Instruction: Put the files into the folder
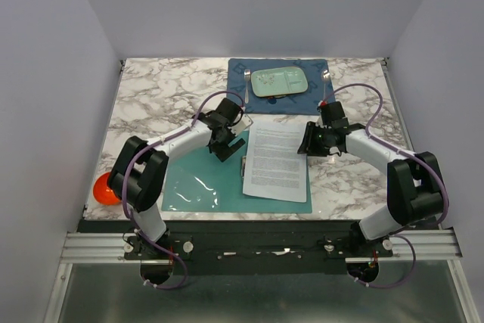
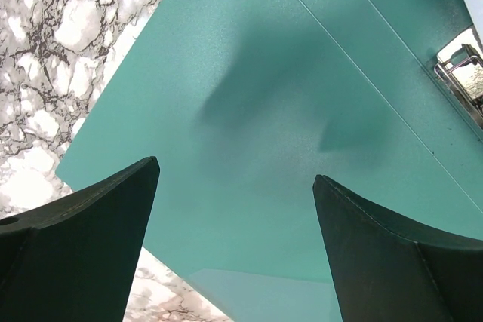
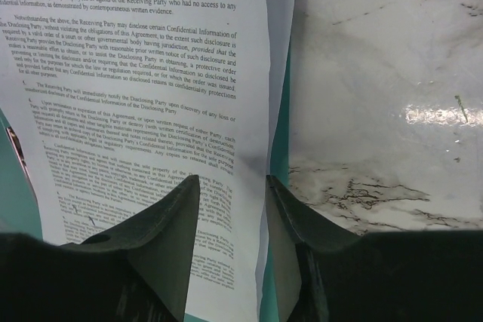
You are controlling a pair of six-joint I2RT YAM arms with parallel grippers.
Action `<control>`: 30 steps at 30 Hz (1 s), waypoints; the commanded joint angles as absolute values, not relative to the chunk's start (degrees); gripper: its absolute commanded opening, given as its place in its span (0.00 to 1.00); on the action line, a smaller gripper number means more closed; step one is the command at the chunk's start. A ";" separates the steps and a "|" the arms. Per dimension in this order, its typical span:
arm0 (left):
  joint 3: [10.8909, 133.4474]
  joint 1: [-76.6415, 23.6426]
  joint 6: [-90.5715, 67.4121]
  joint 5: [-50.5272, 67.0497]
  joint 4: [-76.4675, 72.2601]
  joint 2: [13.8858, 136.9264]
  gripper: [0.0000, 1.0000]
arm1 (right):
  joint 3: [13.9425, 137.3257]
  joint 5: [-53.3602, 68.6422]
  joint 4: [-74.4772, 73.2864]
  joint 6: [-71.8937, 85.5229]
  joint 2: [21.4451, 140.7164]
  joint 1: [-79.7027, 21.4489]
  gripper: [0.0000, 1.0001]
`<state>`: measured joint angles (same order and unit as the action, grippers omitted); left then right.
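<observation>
The teal folder (image 1: 198, 181) lies open and flat on the marble table. The files (image 1: 277, 163), white sheets of small black print, rest on its right leaf. My left gripper (image 1: 224, 146) hovers over the far part of the bare left leaf. In the left wrist view this gripper (image 2: 235, 170) is wide open with mostly the folder (image 2: 249, 73) beneath it. My right gripper (image 1: 306, 140) is at the files' far right edge. In the right wrist view its jaws (image 3: 232, 179) stand apart over the edge of the files (image 3: 151, 73), beside a strip of folder (image 3: 281, 133).
A metal clip (image 2: 462, 73) sits by the folder's centre crease. Behind the folder lies a dark blue placemat (image 1: 242, 100) with a pale green plate (image 1: 278, 81) and cutlery. An orange object (image 1: 104, 189) sits at the table's (image 1: 151, 104) left edge. Grey walls enclose three sides.
</observation>
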<state>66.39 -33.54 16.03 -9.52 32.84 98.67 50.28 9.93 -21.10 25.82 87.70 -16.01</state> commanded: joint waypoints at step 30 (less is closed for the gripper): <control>76.55 -36.83 14.94 -8.44 33.22 110.12 0.98 | 47.81 17.05 -16.62 28.74 88.95 -15.64 0.40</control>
